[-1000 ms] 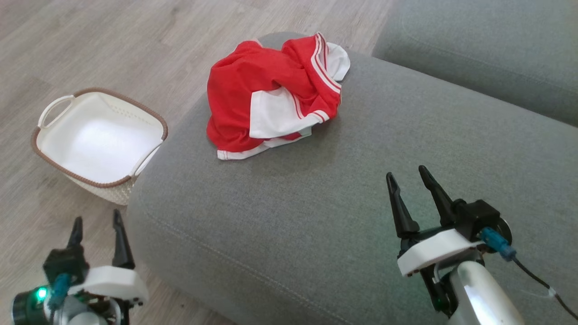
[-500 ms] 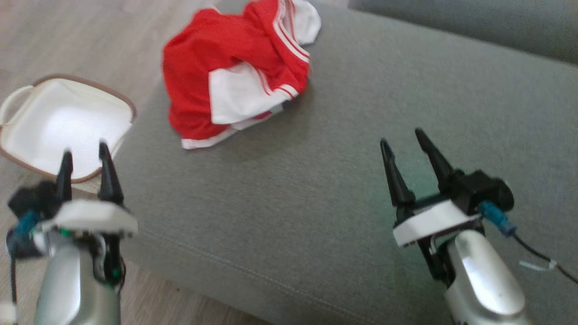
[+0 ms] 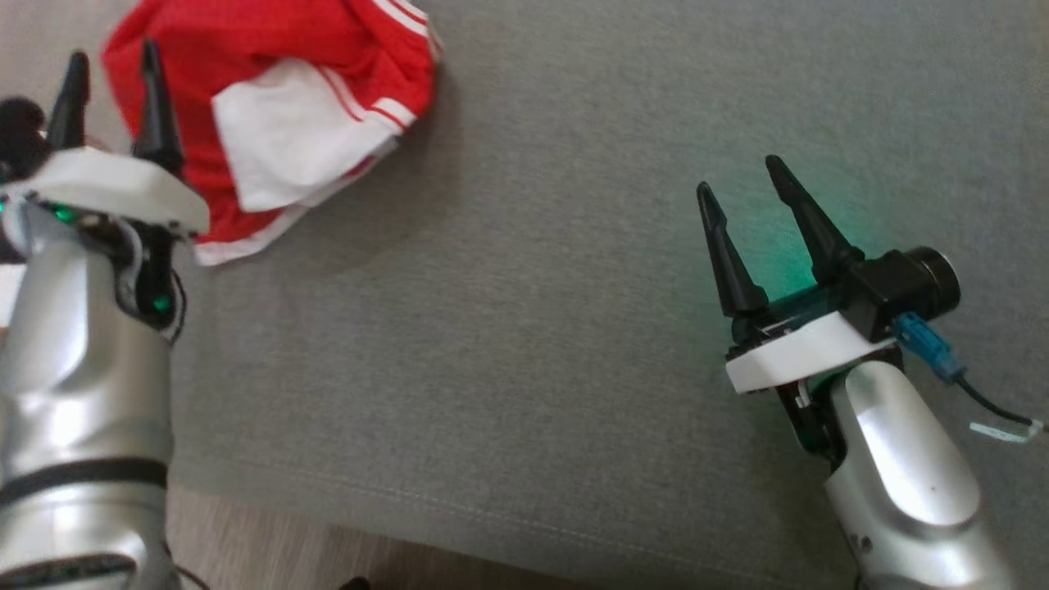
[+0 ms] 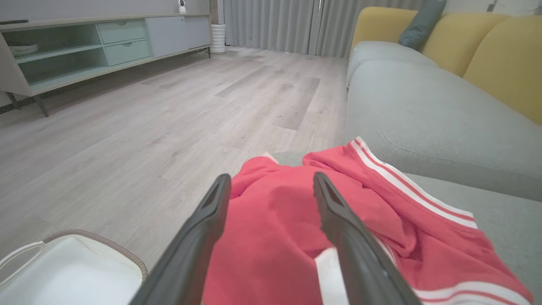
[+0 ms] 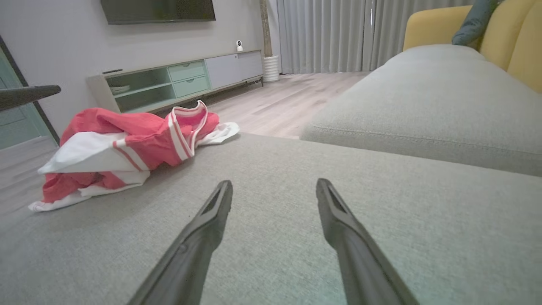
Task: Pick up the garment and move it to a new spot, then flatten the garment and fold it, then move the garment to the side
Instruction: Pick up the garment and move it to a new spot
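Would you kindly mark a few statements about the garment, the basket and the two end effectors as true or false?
1. The garment lies crumpled on the sofa. True.
2. The right end effector is shut on the garment. False: it is open over bare cushion, apart from the garment.
3. The left end effector is open, fingers pointing at the garment. True.
4. The garment is blue. False: it is red and white.
5. The basket stands on the floor. True.

Grey sofa [image 3: 574, 344], wood floor [image 4: 169, 106], sideboard [image 5: 178, 80], perhaps a television [image 5: 156, 10].
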### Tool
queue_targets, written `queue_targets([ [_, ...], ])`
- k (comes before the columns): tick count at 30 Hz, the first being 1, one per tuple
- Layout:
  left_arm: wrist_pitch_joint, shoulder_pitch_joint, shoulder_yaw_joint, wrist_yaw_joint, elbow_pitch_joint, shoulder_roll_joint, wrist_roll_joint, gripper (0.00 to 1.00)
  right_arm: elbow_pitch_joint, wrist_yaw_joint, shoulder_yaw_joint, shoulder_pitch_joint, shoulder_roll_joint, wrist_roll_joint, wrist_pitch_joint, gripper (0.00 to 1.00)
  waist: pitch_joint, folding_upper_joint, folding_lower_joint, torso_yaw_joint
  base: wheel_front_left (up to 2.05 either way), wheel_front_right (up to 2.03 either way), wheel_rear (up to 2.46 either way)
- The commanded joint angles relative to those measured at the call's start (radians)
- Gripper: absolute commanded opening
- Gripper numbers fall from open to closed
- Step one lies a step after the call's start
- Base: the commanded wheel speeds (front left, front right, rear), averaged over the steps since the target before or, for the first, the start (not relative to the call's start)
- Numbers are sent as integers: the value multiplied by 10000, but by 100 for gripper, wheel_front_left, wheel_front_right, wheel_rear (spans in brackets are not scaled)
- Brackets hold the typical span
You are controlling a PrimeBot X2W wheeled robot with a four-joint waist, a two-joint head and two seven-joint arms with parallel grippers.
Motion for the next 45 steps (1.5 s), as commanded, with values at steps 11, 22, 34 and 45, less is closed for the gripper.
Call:
queue_targets([
  [11,174,-1808,-277,-22,2788,1434,6,100,-159,75,387,-452,98,175,-109,100,866,0,-3,-1084,0,0,0],
  [22,83,-2866,-702,63,3636,1780,217,0,-45,75,237,-451,303,433,-109,100,451,0,-3,-1470,0,0,0],
  [34,-68,-3585,-1661,-45,2414,1520,265,0,8,75,78,-62,613,716,-109,100,-517,0,-3,-2407,0,0,0],
  [45,-81,-2806,-3549,-52,428,84,-732,0,7,75,338,281,698,1192,-109,100,-1413,0,-3,-4046,0,0,0],
])
